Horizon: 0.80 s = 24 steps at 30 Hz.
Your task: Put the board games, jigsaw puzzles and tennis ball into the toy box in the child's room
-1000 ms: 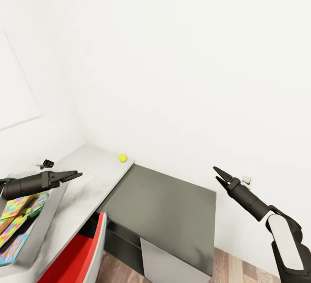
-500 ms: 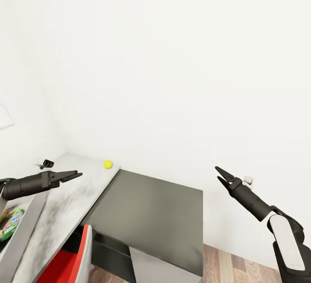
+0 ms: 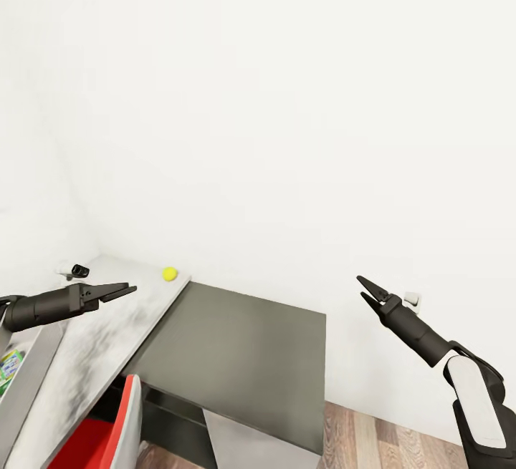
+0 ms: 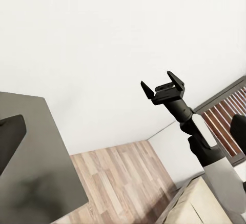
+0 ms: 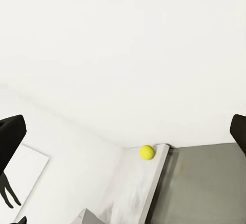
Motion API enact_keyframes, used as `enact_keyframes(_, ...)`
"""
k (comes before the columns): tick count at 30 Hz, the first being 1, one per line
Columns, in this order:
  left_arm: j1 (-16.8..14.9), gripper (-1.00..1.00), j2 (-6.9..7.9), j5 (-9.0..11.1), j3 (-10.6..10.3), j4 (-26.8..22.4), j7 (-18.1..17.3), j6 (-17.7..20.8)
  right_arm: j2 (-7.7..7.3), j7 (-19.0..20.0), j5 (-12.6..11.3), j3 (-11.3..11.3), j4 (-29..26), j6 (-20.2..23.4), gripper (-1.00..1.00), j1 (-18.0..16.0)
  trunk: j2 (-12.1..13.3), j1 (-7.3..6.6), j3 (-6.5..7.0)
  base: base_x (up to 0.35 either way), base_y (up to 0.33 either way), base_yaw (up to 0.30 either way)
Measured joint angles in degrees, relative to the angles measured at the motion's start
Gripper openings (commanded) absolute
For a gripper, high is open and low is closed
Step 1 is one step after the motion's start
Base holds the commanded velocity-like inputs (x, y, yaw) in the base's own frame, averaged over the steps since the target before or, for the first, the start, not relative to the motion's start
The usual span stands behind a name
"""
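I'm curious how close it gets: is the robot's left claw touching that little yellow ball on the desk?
Apart. In the head view, the left gripper hangs in the air, with bare pale table top showing between it and the tennis ball by the wall.

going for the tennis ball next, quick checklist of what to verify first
1. Tennis ball in sight, on the pale table top near the wall: ok.
2. Left gripper empty: ok; jaws look open enough for the ball: ok.
3. Right gripper open and empty: ok.
4. Either gripper at the ball: not ok, both hang short of it.
5. Toy box location: cannot tell.
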Motion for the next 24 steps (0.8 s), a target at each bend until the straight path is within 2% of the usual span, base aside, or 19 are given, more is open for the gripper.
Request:
enact_keyframes(11, 0.00, 1.00, 0.00, -0.08, 0.00, 0.00, 0.00, 0.00, 0.00, -0.12, 0.03, -0.01, -0.05, -0.01, 1.00, 0.00, 0.00, -0.01, 0.00, 0.040, -0.082, 0.000)
enact_keyframes(17, 0.00, 1.00, 0.00, -0.04, -0.03, -0.01, 0.00, 0.00, 0.04, -0.19, 0.03, -0.02, -0.08, -0.02, 1.00, 0.00, 0.00, -0.01, 0.00, 0.138, 0.067, 0.000)
enact_keyframes(24, 0.00, 1.00, 0.00, -0.05, 0.00, -0.01, 0.00, 0.00, 0.07, -0.21, 0.02, -0.02, -0.08, -0.02, 1.00, 0.00, 0.00, 0.00, 0.00, 0.025, 0.092, 0.000)
